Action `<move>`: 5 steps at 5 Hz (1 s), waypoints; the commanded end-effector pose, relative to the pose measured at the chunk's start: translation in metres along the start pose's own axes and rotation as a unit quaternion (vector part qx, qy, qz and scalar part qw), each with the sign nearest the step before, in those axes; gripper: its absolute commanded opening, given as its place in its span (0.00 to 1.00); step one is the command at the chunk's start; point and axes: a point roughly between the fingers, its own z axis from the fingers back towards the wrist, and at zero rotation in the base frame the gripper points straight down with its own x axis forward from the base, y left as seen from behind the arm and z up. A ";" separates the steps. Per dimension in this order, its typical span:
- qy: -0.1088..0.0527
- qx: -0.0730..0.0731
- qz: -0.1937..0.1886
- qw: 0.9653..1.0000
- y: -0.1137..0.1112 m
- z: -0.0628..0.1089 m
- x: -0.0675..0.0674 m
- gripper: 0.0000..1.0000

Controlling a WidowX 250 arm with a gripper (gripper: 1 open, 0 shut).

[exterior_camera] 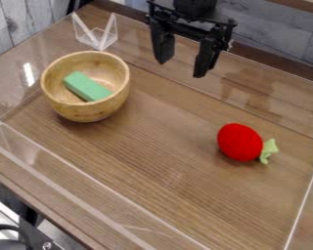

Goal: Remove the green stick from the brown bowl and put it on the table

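Green stick (86, 86) lying inside brown bowl (118, 104); end effector (184, 70) right of bowl, over counter (159, 171), fingers apart, holding nothing. Best shift across, straddle stick's narrow sides, descend clear of bowl's wall, lift straight up.

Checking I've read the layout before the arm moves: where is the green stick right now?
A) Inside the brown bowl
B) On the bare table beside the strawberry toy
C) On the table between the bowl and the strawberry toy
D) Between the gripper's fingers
A: the green stick lies inside the brown bowl, within its rim.
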 end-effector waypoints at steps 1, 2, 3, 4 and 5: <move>0.011 -0.004 0.053 0.999 0.007 0.002 -0.002 1.00; 0.012 -0.011 0.131 0.991 0.025 0.010 -0.005 1.00; 0.000 -0.024 0.233 0.972 0.067 0.011 -0.016 1.00; -0.005 -0.039 0.334 0.942 0.107 0.010 -0.026 1.00; -0.007 -0.049 0.404 0.913 0.135 0.003 -0.030 1.00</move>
